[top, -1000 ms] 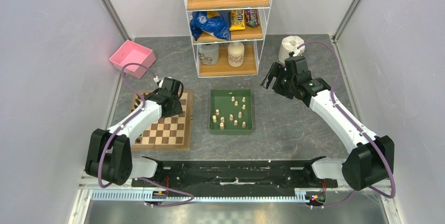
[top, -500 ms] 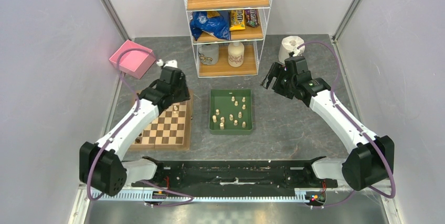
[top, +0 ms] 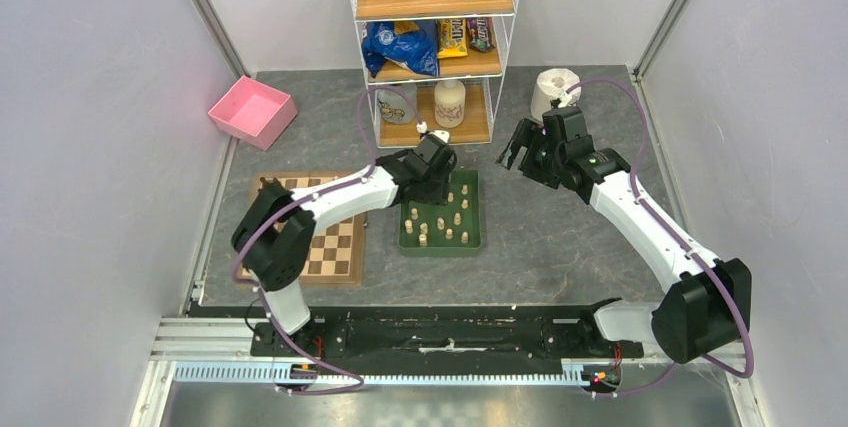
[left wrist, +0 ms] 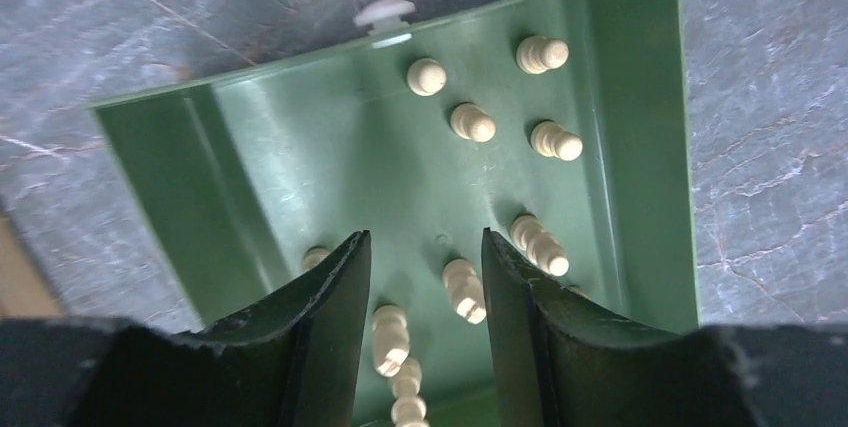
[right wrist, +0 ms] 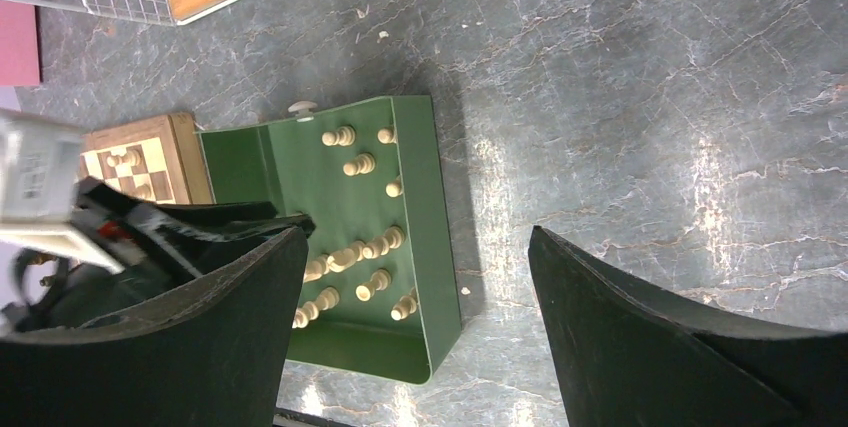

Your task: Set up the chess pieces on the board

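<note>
The board (top: pixel 336 253) lies left of centre, partly under my left arm; it also shows in the right wrist view (right wrist: pixel 172 152), with a few pale pieces (right wrist: pixel 125 159) on it. The green tray (top: pixel 476 215) holds several pale chess pieces (top: pixel 441 224), all standing. My left gripper (top: pixel 430 173) hovers over the tray's far left part. In the left wrist view it (left wrist: pixel 425 239) is open and holds nothing, with pale pieces (left wrist: pixel 464 287) on the tray floor (left wrist: pixel 300 147) below the gap. My right gripper (top: pixel 516 154) is open and empty, above the table right of the tray (right wrist: pixel 420 247).
A wire shelf unit (top: pixel 435 47) with jars and snack bags stands behind the tray. A pink box (top: pixel 252 110) sits at the far left and a paper roll (top: pixel 553 87) at the far right. A small white knob is fixed to the tray's outer side.
My left arm has swung right, from over the board's far end to over the green tray. The right arm has not moved.
</note>
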`<state>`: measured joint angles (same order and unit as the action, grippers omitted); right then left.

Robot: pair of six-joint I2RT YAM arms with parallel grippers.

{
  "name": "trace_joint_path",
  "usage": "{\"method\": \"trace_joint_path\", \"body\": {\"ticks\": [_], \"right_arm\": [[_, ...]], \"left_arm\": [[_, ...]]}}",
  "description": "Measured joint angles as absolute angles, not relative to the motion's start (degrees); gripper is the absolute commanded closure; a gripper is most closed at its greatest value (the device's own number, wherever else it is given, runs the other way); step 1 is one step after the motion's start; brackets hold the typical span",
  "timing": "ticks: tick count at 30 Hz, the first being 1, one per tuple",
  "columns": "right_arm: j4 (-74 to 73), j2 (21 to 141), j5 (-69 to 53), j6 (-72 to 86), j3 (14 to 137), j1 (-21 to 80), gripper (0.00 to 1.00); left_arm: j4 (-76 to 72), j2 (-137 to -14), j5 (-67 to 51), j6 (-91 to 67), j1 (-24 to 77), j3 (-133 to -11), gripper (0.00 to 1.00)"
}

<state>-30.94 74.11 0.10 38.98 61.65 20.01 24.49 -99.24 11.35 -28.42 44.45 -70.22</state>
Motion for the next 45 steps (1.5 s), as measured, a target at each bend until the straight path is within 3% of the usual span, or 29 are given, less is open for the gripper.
{"method": "trace_joint_path", "body": {"ticks": [17, 45], "right_arm": [[-30.94, 74.11, 0.45, 38.79, 61.65, 20.01, 0.09], [-30.96, 74.11, 0.43, 38.06, 61.65, 19.49, 0.09]], "left_arm": [[22.41, -107.85, 12.12, -33.85, 46.22, -75.18, 0.57], [22.48, -113.86, 15.18, -36.62, 46.26, -78.89, 0.6]]}}
